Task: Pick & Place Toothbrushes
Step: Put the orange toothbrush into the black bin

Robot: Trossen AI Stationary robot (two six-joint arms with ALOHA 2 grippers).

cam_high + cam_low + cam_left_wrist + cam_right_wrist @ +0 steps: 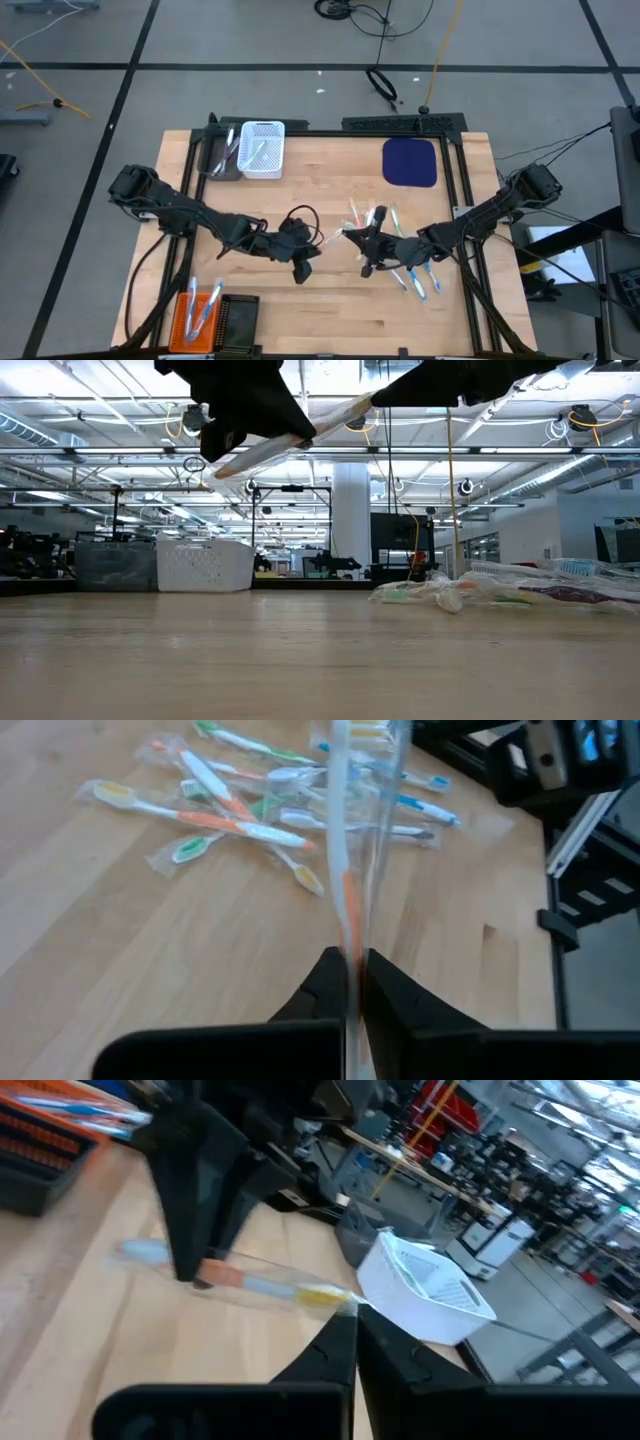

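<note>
From above, the pale wooden counter [320,310] carries both dark arms, meeting near its middle. The left pincer [302,268] and the right pincer [366,262] each grip one end of a clear-wrapped toothbrush with a white and orange handle [338,238], held between them above the wood. Just right of it lies the loose pile of wrapped toothbrushes [410,272], blue, green and white. A white perforated plastic basket [262,150] and a grey basket [222,155] stand at the far left edge, an orange basket [196,318] and a black basket [238,320] at the near left edge, and a dark blue square pad [410,162] sits far right.

At counter height, the wrapped toothbrush [290,440] hangs tilted in the air between the two dark arms, and the pile [500,590] rests on the right.

The left wrist view shows that arm's pincer [356,982] closed tight on the wrapped toothbrush [345,870], with the pile [250,810] beyond it.

The right wrist view shows its pincer [357,1342] closed on the yellowish end of the toothbrush [250,1283], while the left pincer [200,1275] clamps the other end; the white basket [430,1290] lies beyond.
</note>
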